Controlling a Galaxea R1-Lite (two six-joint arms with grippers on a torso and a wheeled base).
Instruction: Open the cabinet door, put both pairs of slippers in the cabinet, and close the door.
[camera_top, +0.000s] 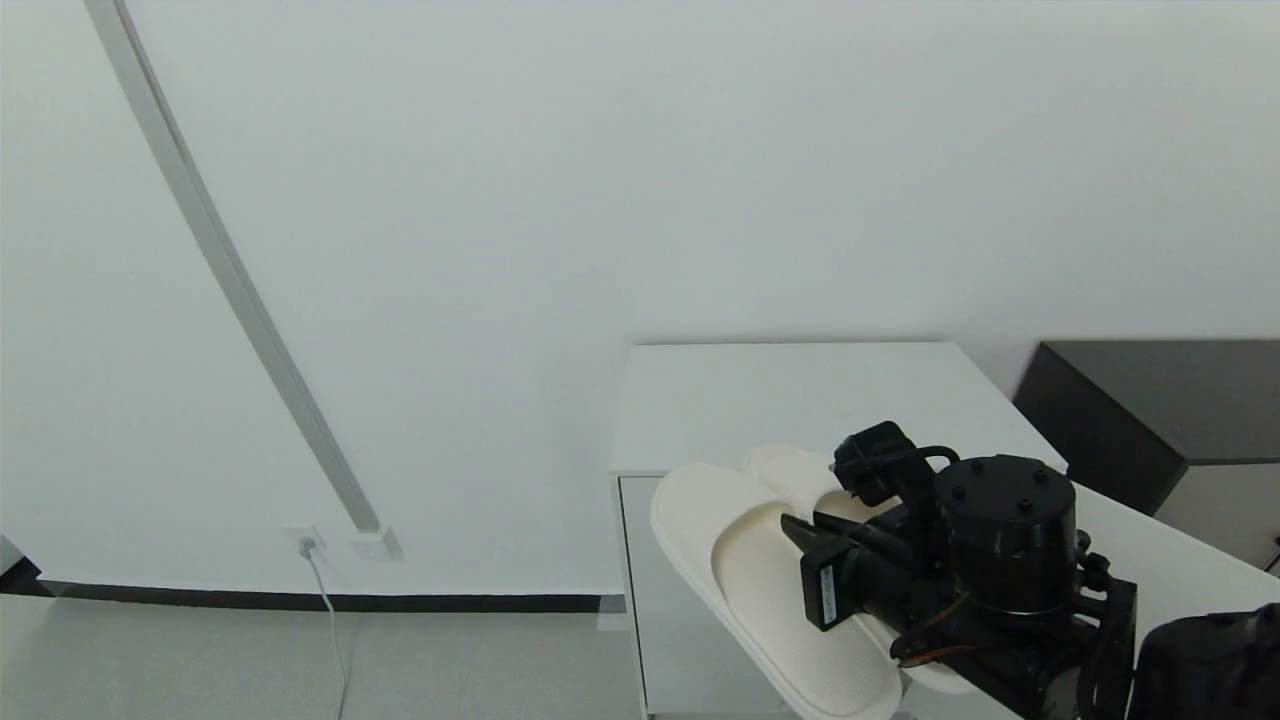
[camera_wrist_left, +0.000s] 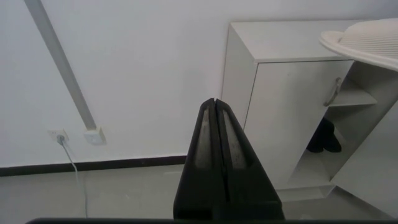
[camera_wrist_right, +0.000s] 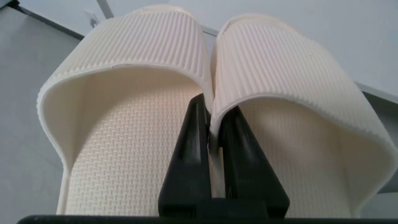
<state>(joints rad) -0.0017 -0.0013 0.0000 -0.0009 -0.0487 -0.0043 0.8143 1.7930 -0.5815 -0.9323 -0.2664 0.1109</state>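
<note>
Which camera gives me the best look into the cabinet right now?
Left wrist view: it shows the cabinet front, handle, a shelf and something dark inside. The head view gives its top and some front beside the slippers; in the right wrist view the slippers block it.

A bare, home-like entry room: plain white wall (camera_top: 640, 150), grey floor (camera_top: 200, 660), dark skirting (camera_top: 300, 601). Well left of the right tool (camera_top: 800, 528), which grips pale slippers (camera_top: 760, 590), a wall socket (camera_top: 303, 538) with a cord (camera_top: 335, 630) sits by a slanting metal strip (camera_top: 220, 250). Just behind the tool stands a white cabinet (camera_top: 800, 400) with dark shoes (camera_wrist_left: 324, 137) inside; to its right is a dark unit (camera_top: 1150, 400).
</note>
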